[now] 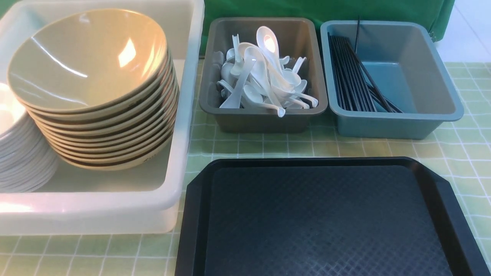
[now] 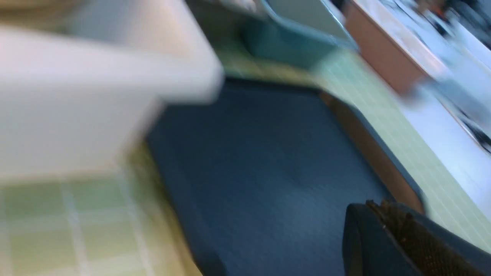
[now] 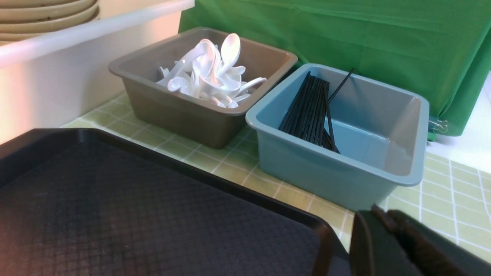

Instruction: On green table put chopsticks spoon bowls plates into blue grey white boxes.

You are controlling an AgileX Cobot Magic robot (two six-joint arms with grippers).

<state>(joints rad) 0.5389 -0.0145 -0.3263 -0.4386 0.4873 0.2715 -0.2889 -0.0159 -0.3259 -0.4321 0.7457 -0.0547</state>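
Green table (image 1: pixel 441 142): chopsticks (image 1: pixel 351 74) lengthwise front-to-back.

tray (image 1: pixel 326 222) front, spoons box (image 1: pixel 264 119) behind it, chopsticks box (image 1: pixel 399 122) right of that, bowls (image 1: pixel 96 88) in tub (image 1: pixel 115 211) left of tray

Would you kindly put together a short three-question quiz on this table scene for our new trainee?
1. True or false: the spoons lie in the grey box.
2. Which box holds the chopsticks? A) white box B) blue box C) black tray
3. Fill in: the bowls are stacked inside the ____ box, beside the plates.

Key: 1 true. 2 B, the blue box. 3 white, the white box. The black tray on the green table holds none of them.
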